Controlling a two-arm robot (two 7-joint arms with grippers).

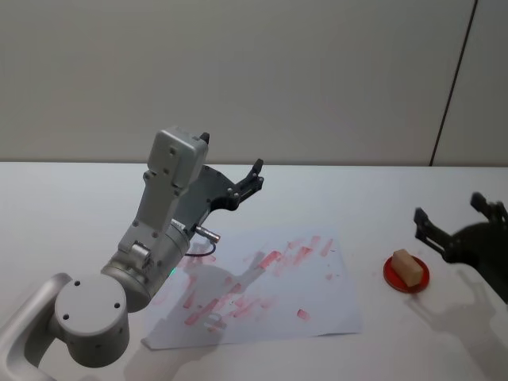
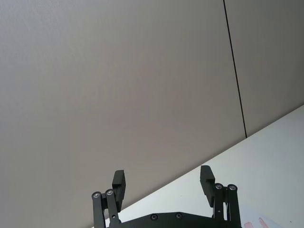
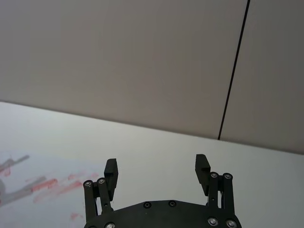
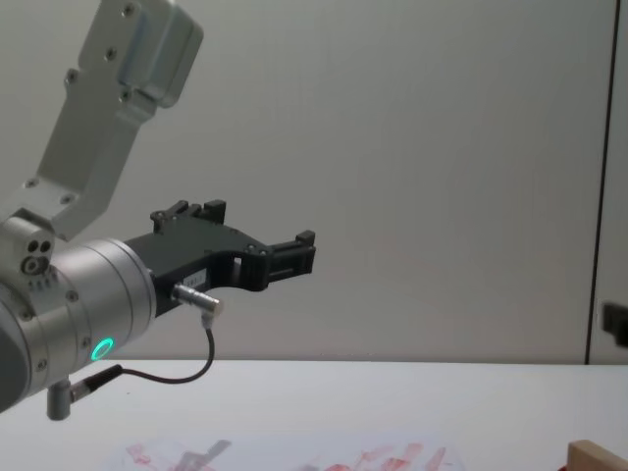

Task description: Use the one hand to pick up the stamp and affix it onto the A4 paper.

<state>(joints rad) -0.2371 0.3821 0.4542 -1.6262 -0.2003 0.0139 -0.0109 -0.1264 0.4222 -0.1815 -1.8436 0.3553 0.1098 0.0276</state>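
**Robot's right gripper moves near the stamp.** The right gripper (image 1: 451, 213) hangs at the right edge of the head view. Its two slim dark fingers are spread wide apart with nothing between them.

The stamp (image 1: 407, 266), a small block of pale wood, sits on top of a round red ink pad (image 1: 421, 280) on the white table (image 1: 79, 198). Pad and stamp lie to the right of the paper (image 1: 325, 302), clear of its edge.

From the head camera, the stamp lies just on the robot's side of the gripper finger (image 1: 425, 225) closest to it, and a little to that finger's left. It is near the finger but not touched by it. The gripper hangs some way above the table. In the right wrist view, the gripper's fingers (image 3: 111, 167) point out across the table toward the grey wall (image 3: 118, 57), with the red-smeared part of the paper off to one side.

The paper lies flat in the middle of the table, streaked with red prints. The big silver left arm (image 1: 159, 230) rises over the paper's left part. The left gripper (image 1: 255, 176) is held up in the air, fingers apart and empty, aimed at the wall. The chest view shows it well above the table, with a green light ring (image 4: 101, 348) glowing on the wrist behind it. A corner of the stamp shows at that view's lower right.
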